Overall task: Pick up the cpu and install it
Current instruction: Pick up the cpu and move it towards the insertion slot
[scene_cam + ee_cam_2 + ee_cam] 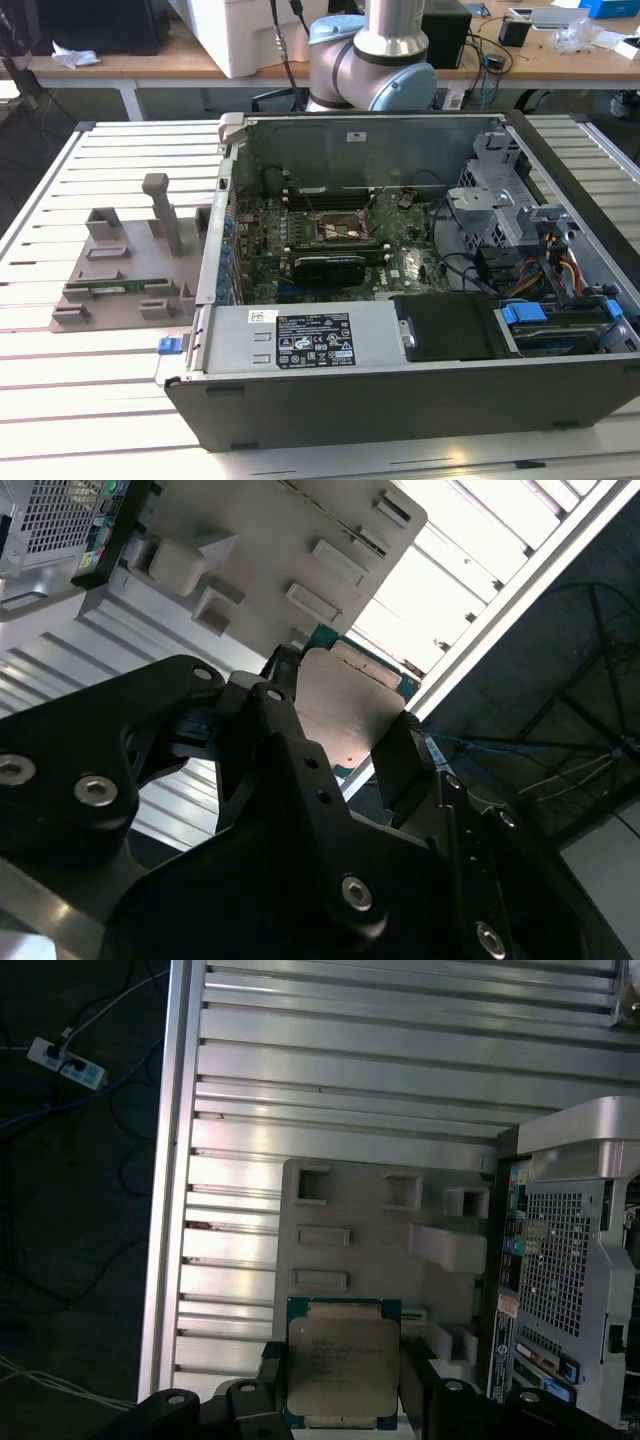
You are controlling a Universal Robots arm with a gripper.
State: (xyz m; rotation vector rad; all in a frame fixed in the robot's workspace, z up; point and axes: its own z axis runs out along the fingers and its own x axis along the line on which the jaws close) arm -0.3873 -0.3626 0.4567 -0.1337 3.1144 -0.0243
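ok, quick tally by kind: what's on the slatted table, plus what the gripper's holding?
Silvery-topped square cpu, clamped in the black gripper: 1
Open black computer case: 1
Grey plastic fixture tray: 1
Thin green memory stick on that tray: 1
Total: 4

cpu (343, 1365): silvery top, green rim
hand (345, 705): black
worktop (350, 1070): silver, slatted
holder tray (370, 1210): grey
computer case (400, 400): dark grey

The hand (343, 1390) with the cpu (343, 1355) hung in free air over the grey holder (370, 1220) beside the computer case (400, 400). The case's top was open, its socket (335, 232) unblocked, cables (455, 268) crowding close.
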